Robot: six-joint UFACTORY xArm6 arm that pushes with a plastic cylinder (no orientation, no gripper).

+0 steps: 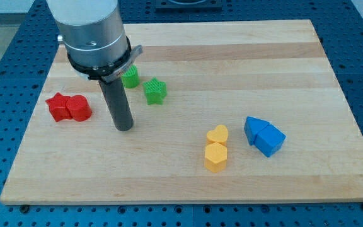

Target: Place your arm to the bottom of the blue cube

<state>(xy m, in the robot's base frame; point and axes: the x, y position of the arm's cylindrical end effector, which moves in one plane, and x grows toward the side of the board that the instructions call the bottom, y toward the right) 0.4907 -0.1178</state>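
Observation:
The blue cube [272, 140] lies at the view's right on the wooden board [232, 57], touching a second blue block [255, 127] at its upper left. My tip [124, 128] rests on the board far to the view's left of the blue cube, at about the same height in the view. The rod rises from the tip to the arm's grey body at the view's top left.
Two red blocks [68, 107] lie side by side left of my tip. A green block [130, 77] and a green star [155, 91] lie above and right of it. A yellow heart [217, 134] and a yellow hexagon [215, 157] lie left of the blue blocks.

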